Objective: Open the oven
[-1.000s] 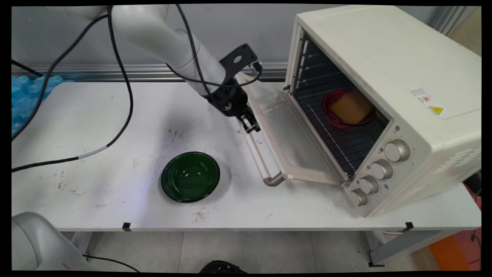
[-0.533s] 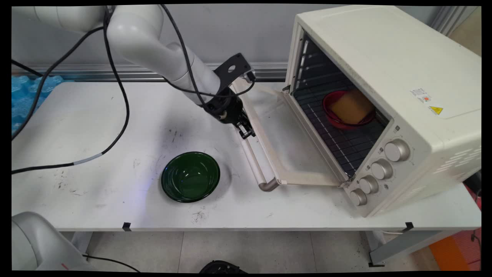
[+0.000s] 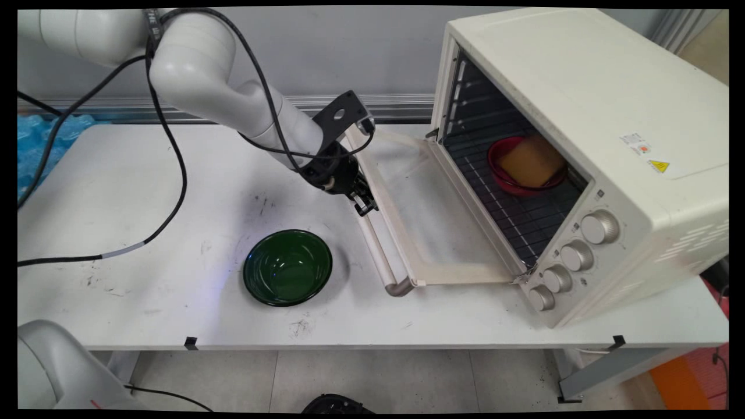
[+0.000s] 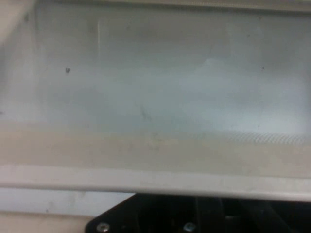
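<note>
My gripper (image 3: 364,205) is shut on the upper end of the oven door handle (image 3: 378,256), a pale bar along the door's free edge. The glass door (image 3: 430,215) of the cream toaster oven (image 3: 582,87) hangs open and slopes down toward the table. In the hand view the door's frame edge crosses the picture just above my black linkage, with the door's glass (image 4: 155,87) behind it; the fingertips are hidden. Inside the oven, on the wire rack, a red bowl (image 3: 509,181) holds a yellow-brown block (image 3: 531,162).
A dark green bowl (image 3: 288,266) stands on the white table (image 3: 145,192), left of the handle's lower end. Black cables (image 3: 174,174) hang from the arm over the table's left half. The oven fills the table's right side.
My gripper has moved left and toward the table's near side, and the door has swung further down and open with it. The green bowl has stayed put.
</note>
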### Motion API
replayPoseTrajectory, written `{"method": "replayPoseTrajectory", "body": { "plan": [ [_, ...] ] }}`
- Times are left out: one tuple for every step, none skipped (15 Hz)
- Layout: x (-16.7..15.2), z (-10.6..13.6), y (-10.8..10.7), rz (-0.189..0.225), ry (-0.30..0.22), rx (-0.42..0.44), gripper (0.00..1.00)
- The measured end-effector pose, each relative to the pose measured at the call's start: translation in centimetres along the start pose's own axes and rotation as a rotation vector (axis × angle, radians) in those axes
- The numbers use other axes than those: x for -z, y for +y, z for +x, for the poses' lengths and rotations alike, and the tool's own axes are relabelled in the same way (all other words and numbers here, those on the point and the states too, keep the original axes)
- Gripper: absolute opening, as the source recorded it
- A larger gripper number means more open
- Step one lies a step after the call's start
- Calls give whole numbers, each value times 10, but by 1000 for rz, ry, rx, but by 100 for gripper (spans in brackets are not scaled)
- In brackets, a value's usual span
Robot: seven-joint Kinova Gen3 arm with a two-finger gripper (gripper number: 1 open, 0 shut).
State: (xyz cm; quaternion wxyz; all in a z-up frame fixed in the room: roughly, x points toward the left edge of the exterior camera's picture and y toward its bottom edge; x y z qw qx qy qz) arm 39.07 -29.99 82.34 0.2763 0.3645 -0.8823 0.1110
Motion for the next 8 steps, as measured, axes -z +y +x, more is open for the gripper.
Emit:
{"method": "replayPoseTrajectory", "body": {
  "plan": [
    [0, -3, 0, 1, 2, 4, 0],
    [0, -6, 0, 2, 4, 7, 0],
    [0, -7, 0, 3, 6, 7, 0],
    [-1, -9, 0, 2, 9, 5, 0],
    [-1, -10, 0, 2, 13, 4, 0],
    [-1, -12, 0, 2, 16, 3, 0],
    [0, -14, 0, 2, 18, 2, 0],
    [1, -16, -1, 4, 22, 4, 0]
  ]
}}
